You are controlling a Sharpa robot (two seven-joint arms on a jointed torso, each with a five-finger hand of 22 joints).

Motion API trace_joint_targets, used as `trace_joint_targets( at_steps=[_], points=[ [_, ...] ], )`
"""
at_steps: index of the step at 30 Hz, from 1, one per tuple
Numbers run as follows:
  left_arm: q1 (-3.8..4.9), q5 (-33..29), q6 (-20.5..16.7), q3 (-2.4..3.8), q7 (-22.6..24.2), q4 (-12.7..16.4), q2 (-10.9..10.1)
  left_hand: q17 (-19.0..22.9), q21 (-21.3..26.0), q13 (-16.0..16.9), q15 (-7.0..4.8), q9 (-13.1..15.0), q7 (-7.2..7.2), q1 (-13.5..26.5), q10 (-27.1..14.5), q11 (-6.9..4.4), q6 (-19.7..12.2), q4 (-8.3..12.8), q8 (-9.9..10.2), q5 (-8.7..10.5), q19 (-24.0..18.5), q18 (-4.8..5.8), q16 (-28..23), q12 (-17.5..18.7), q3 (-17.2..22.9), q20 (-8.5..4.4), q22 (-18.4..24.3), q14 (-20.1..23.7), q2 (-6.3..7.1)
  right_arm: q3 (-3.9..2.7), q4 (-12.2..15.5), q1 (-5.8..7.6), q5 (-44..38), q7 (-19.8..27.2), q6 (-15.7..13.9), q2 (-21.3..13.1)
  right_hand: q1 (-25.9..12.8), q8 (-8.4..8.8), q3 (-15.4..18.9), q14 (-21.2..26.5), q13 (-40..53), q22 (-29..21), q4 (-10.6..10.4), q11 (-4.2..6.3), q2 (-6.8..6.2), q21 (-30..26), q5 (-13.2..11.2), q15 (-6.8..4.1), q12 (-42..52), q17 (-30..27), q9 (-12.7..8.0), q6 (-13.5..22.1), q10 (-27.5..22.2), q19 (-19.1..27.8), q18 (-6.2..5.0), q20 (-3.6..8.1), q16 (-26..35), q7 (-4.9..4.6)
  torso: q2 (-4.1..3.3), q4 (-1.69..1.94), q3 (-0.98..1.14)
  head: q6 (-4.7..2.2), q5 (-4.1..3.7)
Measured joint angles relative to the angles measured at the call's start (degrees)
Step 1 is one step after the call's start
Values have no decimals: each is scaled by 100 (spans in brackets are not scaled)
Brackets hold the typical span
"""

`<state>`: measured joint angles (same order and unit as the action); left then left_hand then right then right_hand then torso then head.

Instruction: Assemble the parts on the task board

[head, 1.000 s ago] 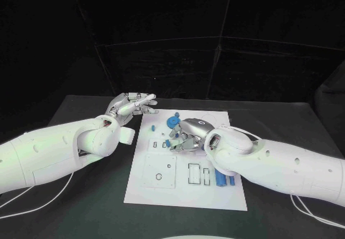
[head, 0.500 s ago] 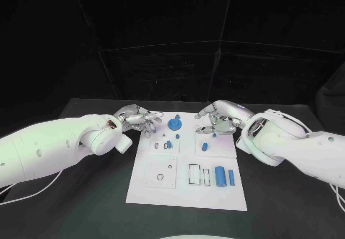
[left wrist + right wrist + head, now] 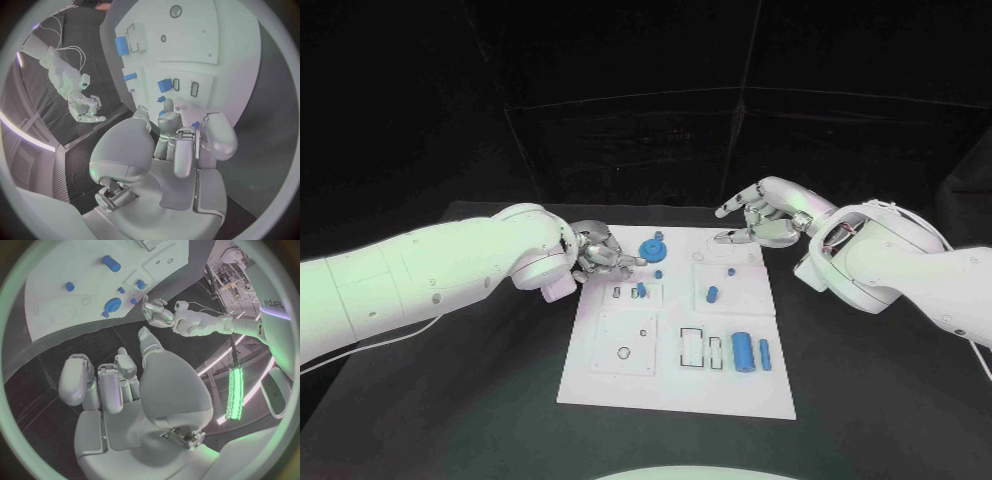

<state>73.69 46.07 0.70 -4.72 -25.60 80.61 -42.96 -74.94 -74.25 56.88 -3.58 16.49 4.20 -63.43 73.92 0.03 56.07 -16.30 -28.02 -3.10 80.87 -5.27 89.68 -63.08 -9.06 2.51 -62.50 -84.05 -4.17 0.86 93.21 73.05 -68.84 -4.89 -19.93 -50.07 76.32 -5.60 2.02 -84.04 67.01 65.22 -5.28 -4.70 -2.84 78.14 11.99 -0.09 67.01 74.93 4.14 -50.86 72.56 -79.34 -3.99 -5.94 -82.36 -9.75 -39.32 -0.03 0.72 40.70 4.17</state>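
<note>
- Left hand (image 3: 600,252) hovers over the task board's (image 3: 625,375) left edge, fingers curled, holding nothing.
- Right hand (image 3: 764,218) hangs above the board's far right corner, fingers loosely apart, empty.

Dim black surroundings, bright white task board (image 3: 678,330) under overhead light, greenish-violet tint on arms, fisheye-bent wrist views

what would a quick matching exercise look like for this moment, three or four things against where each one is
Things:
1. left hand
2. right hand
3. blue gear
4. two blue cylinders

Places:
A. far right corner of the task board, above it
B. near right part of the board, lying side by side
C. left edge of the board, far half
D. far part of the board, between the hands

Pairs: 1-C, 2-A, 3-D, 4-B
</note>
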Motion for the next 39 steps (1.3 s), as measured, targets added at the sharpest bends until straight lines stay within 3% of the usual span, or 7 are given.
trace_joint_targets(
  at_steps=[4, 9, 11, 15, 30, 39],
  points=[
    [10, 207, 140, -3, -295, -61, 159, 0, -192, 235, 0, 145, -12, 81, 52, -44, -29, -22, -204, 0, 46, 0, 14, -217, -159, -36, -288, 0, -12, 1, -17, 8, 37, -48, 9, 0, -26, 0, 34, 0, -4, -17, -34, 0, -26, 0, 0, 0, 0, 0, 0, 0, 0, 0, 0, 0, 0, 0, 3, -5, 6, 1, 5],
    [13, 341, 264, -17, -520, -137, 322, 1, -321, 298, -21, 283, -54, 107, 73, -65, -70, -15, -379, 0, 105, 0, 14, -277, -263, -53, -512, 20, -40, 1, -33, 13, 57, -108, 21, 2, -32, -20, 40, 0, -4, -26, -40, 0, -32, -28, 33, 0, 0, 0, -1, 0, 0, 0, 0, 0, 21, 0, 4, -4, 7, 6, -24],
    [19, 376, 308, -28, -574, -163, 378, 1, -368, 298, -38, 327, -73, 107, 72, -65, -90, -6, -441, 0, 111, 90, 14, -278, -300, -59, -581, 4, -40, 1, -37, 14, 61, -127, 25, 4, -32, -20, 55, 0, -10, -25, -55, 0, -32, -28, 33, 0, 0, -1, -1, 0, 0, 0, 0, 0, 21, 0, 2, -3, 7, 9, -29],
    [25, 448, 416, -63, -677, -230, 477, 1, -403, 298, -41, 408, -91, 107, 72, -65, -131, 9, -529, 0, 111, 90, 14, -278, -348, -59, -651, 0, -40, 1, -43, 16, 68, -161, 33, 9, -32, -20, 55, 0, -16, -47, -55, 0, -32, -29, 33, 0, 0, -1, -1, 0, 0, 0, 0, 0, 21, 0, -2, 0, 3, 28, -31],
    [48, 555, 656, -95, -826, -331, 649, 2, -459, 297, -41, 530, -103, 53, 72, -65, -203, 34, -661, 0, 129, 89, 14, -282, -404, -78, -749, 0, -93, 1, -74, 18, 74, -221, 55, 42, -32, -54, 77, 0, -27, -62, -77, 0, -32, -50, 101, 0, 0, -1, 3, -21, 0, 21, 0, 21, 48, 21, -9, 4, -11, 71, -21],
    [56, 573, 706, -100, -840, -357, 696, 2, -480, 365, -41, 659, -104, -121, 103, -96, -246, 93, -842, 0, 129, 89, 14, -350, -408, -78, -794, 0, -181, 1, -98, 18, 75, -234, 72, 69, -32, -54, 93, 0, -33, -81, -94, 0, -31, -50, 133, 0, 0, -2, 3, -21, 0, 20, 0, 21, 48, 21, -9, 7, -14, 90, -29]
  ],
)
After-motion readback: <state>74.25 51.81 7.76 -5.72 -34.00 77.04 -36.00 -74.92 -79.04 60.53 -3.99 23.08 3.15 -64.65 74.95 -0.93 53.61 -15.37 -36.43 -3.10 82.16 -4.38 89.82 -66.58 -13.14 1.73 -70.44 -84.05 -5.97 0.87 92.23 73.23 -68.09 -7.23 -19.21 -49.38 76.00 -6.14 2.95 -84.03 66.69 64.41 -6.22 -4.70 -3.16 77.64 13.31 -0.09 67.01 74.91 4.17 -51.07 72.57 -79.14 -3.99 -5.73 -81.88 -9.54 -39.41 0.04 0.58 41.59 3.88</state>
